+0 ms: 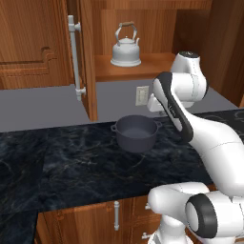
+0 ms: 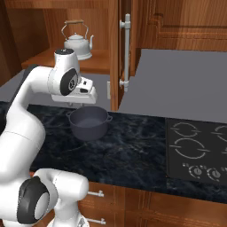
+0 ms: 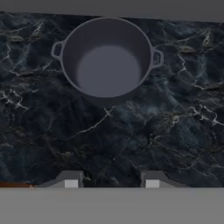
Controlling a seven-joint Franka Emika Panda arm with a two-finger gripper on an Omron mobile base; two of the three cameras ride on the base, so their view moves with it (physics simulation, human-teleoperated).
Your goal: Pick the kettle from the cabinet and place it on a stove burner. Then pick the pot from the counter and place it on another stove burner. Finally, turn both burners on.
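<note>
While the small silver-white metal kettle (image 1: 126, 50) stands far back in the open reddish-brown wooden cabinet (image 1: 88, 57), the wide dark grey pot (image 1: 136, 133) sits on the black marble bench (image 1: 66, 162). From the right base, four white-ringed stove burners (image 2: 190, 148) lie right of the pot (image 2: 88, 122). Seen from the hand, the tool (image 3: 111, 181) hangs parted and empty above the bench, nearer than the pot (image 3: 107, 59).

There was a white wall outlet (image 1: 142, 95) on the grey back wall (image 1: 43, 105), just right of the open door's edge. Below the worktop sat wooden drawers (image 2: 133, 206) with short silver handles (image 2: 95, 193).
</note>
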